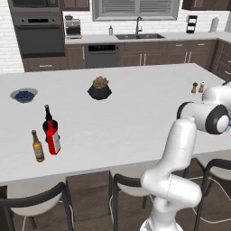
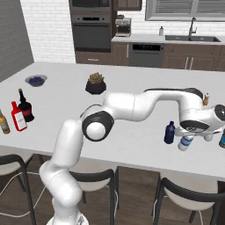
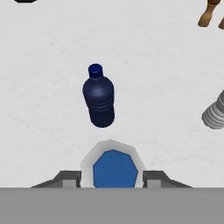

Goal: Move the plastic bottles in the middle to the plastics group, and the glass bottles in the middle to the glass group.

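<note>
The end effector (image 2: 190, 137) pinches the clear water bottle (image 2: 186, 143) near its top and holds it tilted just above the white worktop (image 2: 132, 132), close to the front edge; in the hand view its blue cap (image 3: 114, 168) sits between the two fingers (image 3: 65, 178). The dark-blue bottle (image 2: 169, 132) stands upright just beside it, apart from the fingers. A pale ribbed bottle (image 3: 214, 114) stands near on the other side, with the small shakers (image 1: 198, 87) farther back. Well apart at the far left, the flat red bottle (image 1: 53, 136) stands against the dark round bottle (image 1: 48, 120), the amber beer bottle (image 1: 37, 146) beside them. A potted plant (image 1: 99, 87) and a bowl (image 1: 24, 95) sit behind.
</note>
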Available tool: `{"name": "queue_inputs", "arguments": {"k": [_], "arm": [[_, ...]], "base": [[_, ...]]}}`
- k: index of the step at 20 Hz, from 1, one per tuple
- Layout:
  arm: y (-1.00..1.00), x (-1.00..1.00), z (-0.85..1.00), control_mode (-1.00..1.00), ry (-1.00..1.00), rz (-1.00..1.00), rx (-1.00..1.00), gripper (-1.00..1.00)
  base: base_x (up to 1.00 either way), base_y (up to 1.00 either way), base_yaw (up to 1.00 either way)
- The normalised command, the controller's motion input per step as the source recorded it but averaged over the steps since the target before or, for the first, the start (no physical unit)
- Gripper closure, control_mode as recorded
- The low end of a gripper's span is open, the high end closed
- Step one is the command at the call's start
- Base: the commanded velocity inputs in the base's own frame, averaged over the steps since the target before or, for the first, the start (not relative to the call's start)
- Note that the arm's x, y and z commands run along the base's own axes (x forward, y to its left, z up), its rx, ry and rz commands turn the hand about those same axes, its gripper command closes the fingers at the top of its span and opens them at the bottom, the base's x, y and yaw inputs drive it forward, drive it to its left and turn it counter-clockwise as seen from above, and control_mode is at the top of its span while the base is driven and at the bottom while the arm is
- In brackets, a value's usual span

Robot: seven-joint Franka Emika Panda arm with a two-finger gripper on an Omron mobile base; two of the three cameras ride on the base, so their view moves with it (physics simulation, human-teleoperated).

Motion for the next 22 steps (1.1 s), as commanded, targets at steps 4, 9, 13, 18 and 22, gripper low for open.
{"name": "queue_inputs", "arguments": {"k": [4, 9, 13, 18, 22], "arm": [[0.13, 0.11, -0.01, -1.00, 0.01, 0.00, -0.04, 1.00], [0.17, 0.33, 0.00, -1.00, 0.09, 0.00, -0.14, 1.00], [0.03, 0.19, -0.04, -1.00, 0.05, 0.00, -0.02, 1.00], [-0.01, 0.23, -0.12, -1.00, 0.10, 0.00, 0.00, 1.00], [-0.18, 0.45, 0.00, -1.00, 0.15, -0.02, 0.01, 1.00]], "base": [[0.00, 0.00, 0.00], [0.00, 0.00, 0.00], [0.00, 0.00, 0.00], [0.00, 0.00, 0.00], [0.00, 0.00, 0.00]]}}
